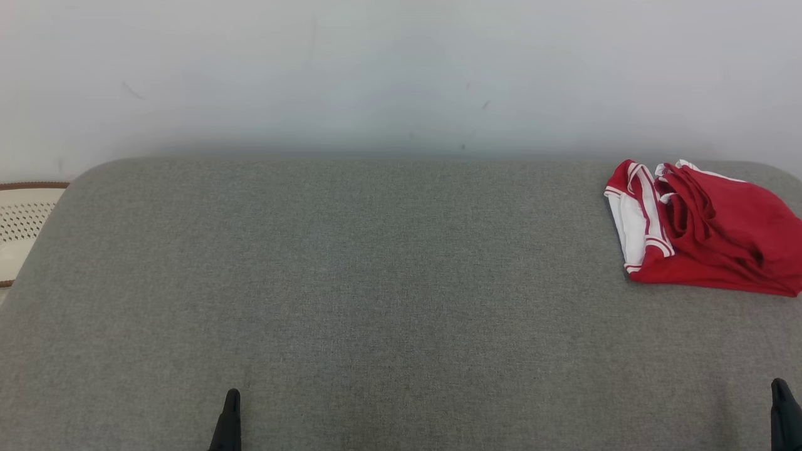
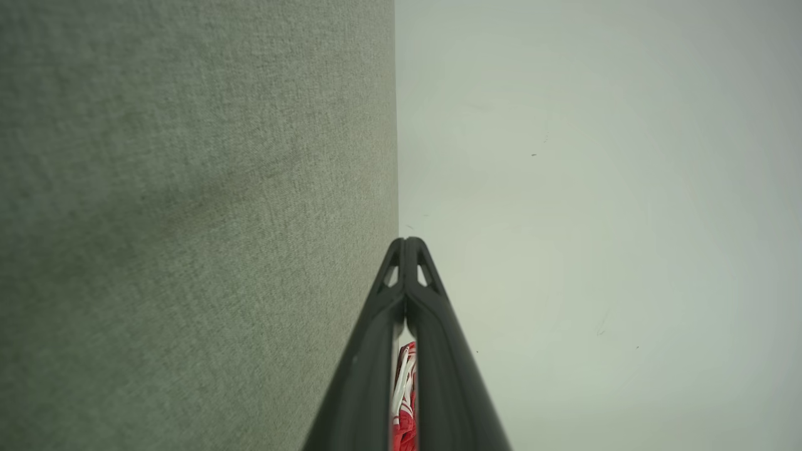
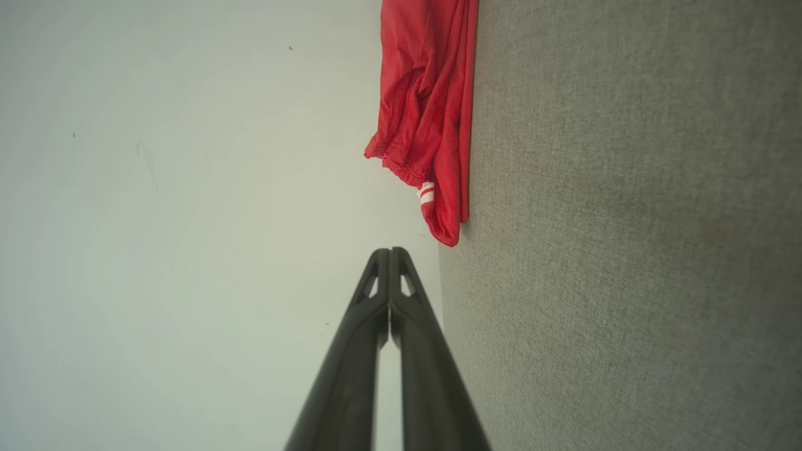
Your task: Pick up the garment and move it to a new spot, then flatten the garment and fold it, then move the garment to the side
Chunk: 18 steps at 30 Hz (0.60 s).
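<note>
Grey woven cloth covers the surface [image 1: 376, 300], bare across its middle and left; the red garment [image 1: 708, 232], trimmed in white, lies bunched in loose layers at the surface's far right corner, and its right side runs past the head view's border. Sitting so close to the surface's right edge, it could likely slide off if it were tugged outward or pinched by one loose layer alone; the white-edged openings and hanging folds look apt to snag a finger, so a careless lift might take up only part of the bundle and let the rest trail. Whether it counts as folded I cannot tell.

The left end effector [image 1: 230, 401] rests at the surface's near edge, left of centre, well apart from the garment, so it would have a long reach across; its fingers are pressed tip to tip and hold nothing, the red showing between their shafts in the left wrist view being the garment beyond them. The right end effector [image 1: 779, 383], at the surface's near right corner, is likewise fully closed and empty; fingers this tight would only shove the cloth unless parted first.
</note>
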{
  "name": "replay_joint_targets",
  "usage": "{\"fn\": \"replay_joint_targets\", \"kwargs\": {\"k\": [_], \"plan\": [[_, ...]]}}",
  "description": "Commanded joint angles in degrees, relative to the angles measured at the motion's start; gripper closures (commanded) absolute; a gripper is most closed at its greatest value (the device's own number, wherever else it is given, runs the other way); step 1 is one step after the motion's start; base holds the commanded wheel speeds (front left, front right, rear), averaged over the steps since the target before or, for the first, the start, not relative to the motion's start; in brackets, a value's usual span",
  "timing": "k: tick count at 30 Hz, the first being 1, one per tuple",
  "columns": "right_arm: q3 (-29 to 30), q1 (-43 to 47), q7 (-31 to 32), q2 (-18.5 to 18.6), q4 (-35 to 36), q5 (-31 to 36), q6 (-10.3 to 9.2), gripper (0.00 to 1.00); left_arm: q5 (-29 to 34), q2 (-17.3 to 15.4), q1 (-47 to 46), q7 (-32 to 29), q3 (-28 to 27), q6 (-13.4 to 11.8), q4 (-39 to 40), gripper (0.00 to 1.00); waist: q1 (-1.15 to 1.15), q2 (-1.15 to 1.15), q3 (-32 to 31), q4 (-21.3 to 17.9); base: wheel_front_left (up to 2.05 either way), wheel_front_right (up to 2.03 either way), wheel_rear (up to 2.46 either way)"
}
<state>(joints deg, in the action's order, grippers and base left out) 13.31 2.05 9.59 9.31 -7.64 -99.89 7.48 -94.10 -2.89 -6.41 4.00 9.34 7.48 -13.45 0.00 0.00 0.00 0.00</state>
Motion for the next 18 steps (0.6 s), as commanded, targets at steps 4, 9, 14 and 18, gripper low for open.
{"fn": "replay_joint_targets", "kwargs": {"k": [4, 9, 14, 18], "plan": [[0.18, 0.09, 0.25, -0.07, -0.05, 0.3, 0.02, 1.0, -0.1, 0.03, -0.36, -0.17, -0.28, 0.18, -0.27, 1.0, 0.0, 0.0, 0.0, 0.0, 0.0, 0.0, 0.0], [0.24, 0.07, 0.31, -0.13, -0.06, 0.38, 0.02, 1.0, -0.1, 0.03, -0.36, -0.17, -0.29, 0.19, -0.27, 1.0, 0.0, 0.0, 0.0, 0.0, 0.0, 0.0, 0.0], [0.29, 0.05, 0.39, -0.2, -0.07, 0.42, 0.02, 1.0, -0.09, 0.04, -0.36, -0.18, -0.28, 0.19, -0.27, 1.0, 0.0, 0.0, 0.0, 0.0, 0.0, 0.0, 0.0], [0.33, 0.04, 0.37, -0.24, -0.07, 0.48, 0.02, 1.0, -0.09, 0.04, -0.36, -0.18, -0.28, 0.19, -0.27, 1.0, 0.0, 0.0, 0.0, 0.0, 0.0, 0.0, 0.0]]}}
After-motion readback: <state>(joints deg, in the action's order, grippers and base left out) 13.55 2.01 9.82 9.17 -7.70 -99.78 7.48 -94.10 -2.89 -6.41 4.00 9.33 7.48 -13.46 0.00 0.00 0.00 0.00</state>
